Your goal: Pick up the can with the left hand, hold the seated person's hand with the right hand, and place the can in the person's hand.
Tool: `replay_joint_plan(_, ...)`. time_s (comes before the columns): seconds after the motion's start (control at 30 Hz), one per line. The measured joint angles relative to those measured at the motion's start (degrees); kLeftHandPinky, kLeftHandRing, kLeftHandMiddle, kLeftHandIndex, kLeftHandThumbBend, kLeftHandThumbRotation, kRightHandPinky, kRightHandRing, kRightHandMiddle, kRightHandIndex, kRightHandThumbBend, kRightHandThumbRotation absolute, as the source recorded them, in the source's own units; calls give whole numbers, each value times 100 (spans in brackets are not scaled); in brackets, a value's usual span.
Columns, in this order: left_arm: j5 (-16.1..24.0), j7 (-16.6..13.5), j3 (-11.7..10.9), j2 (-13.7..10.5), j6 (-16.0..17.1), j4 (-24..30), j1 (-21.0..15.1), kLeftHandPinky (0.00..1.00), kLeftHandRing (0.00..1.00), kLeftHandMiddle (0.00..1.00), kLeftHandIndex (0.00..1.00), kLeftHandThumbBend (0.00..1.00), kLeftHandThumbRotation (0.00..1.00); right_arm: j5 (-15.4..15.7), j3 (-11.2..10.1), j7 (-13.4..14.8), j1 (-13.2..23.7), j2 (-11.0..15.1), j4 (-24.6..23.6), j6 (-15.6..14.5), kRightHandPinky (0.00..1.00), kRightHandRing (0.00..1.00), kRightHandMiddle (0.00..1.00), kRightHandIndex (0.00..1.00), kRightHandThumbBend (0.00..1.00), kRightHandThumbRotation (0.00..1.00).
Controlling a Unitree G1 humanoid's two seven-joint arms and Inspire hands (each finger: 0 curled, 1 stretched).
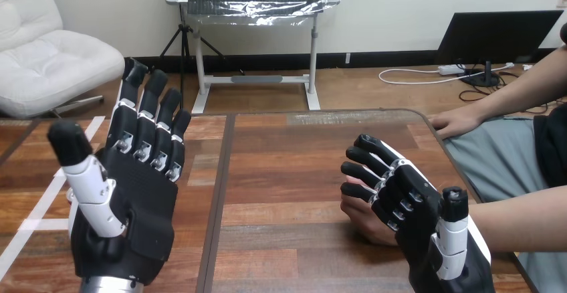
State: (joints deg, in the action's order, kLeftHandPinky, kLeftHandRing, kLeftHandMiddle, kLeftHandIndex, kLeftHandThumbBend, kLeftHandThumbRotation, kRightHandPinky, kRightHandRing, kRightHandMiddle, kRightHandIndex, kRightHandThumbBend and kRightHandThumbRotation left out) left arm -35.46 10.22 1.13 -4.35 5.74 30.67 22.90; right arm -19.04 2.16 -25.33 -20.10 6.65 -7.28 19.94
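At 4 o'clock the right hand (418, 213) curls its fingers over the person's near hand (361, 225) on the table (287, 172), while at 8 o'clock the left hand (137, 199) spreads straight, empty fingers, so picking up and delivering the can look undone.

Bright, even light — faint sheen on table (301, 172).

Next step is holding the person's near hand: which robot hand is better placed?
Right. The right hand lies over the person's hand on the table; the left hand is raised, open, at the view's left, well apart from it.
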Motion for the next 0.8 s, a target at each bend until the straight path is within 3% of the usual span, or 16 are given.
replay_joint_plan(0.4, -85, 41, -21, -3, -1, 0, -1, 100, 100, 100, 100, 100, 38, 82, 0, 8, 0, 0, 0, 0, 80, 86, 87, 87, 98, 100)
replay_joint_plan(0.8, 180, 58, -48, -7, 26, 0, -19, 100, 100, 100, 100, 99, 28, 94, 2, 8, 0, 0, -1, 0, 80, 86, 88, 87, 98, 100)
